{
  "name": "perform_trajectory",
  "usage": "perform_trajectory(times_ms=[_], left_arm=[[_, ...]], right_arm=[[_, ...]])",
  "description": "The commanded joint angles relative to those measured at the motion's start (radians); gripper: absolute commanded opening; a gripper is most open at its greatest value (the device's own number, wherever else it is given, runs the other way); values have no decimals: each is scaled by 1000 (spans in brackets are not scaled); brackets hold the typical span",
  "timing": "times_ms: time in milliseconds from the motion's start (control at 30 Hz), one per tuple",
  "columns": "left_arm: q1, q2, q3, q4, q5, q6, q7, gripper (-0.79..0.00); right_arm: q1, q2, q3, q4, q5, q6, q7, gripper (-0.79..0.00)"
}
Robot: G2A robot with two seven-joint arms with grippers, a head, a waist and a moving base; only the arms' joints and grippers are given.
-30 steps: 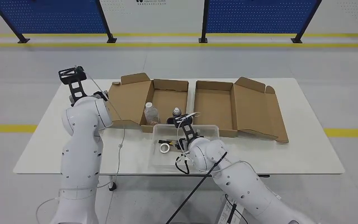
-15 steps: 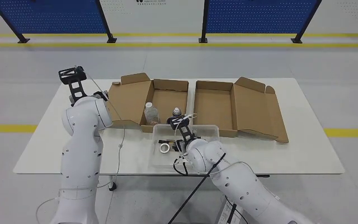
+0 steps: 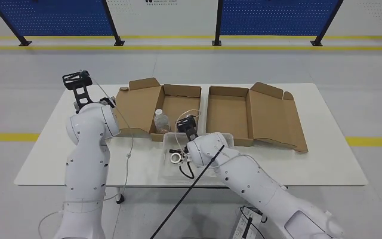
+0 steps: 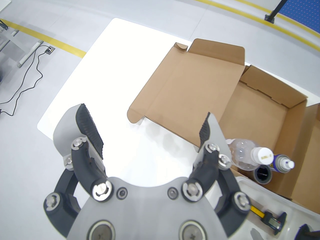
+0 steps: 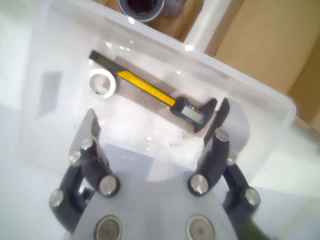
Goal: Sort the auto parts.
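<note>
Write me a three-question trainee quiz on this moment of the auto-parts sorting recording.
1. What lies in the clear bin beside the white ring?
A) a caliper
B) a wrench
C) a screwdriver
2. True or false: the right gripper is shut on the caliper.
3. Fill in: the clear bottle is in the cardboard box on the robot's ____ side.

Key: 1 A; 2 false, it is open above the bin; 3 left.

The left claw (image 4: 145, 117) sits high with jaws wide apart, while the right claw (image 5: 157, 108) points downward, likewise spread.
</note>
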Motion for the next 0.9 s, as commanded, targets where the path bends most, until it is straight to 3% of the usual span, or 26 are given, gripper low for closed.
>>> perform_trajectory(times_ms=[0,33,67,100,200,333,533,867], left_arm=[[0,0,0,0,0,0,0,0],[0,0,0,0,0,0,0,0],[0,0,0,0,0,0,0,0],[0,0,0,0,0,0,0,0],[0,0,0,0,0,0,0,0],[0,0,0,0,0,0,0,0],[0,0,0,0,0,0,0,0],[0,0,0,0,0,0,0,0]], right_arm=[[2,-13,-4,32,7,0,1,0],[6,-20,-10,56,-3,-4,4,-18],[9,-27,-15,74,-8,-5,6,-114],[11,-35,-17,87,-6,-5,6,-154],[16,-56,-29,128,-23,-2,3,-145],[15,-82,-34,162,-25,8,-7,-62],[16,-117,-46,194,-17,13,-13,-62],[35,-164,-60,276,-7,28,-32,-320]])
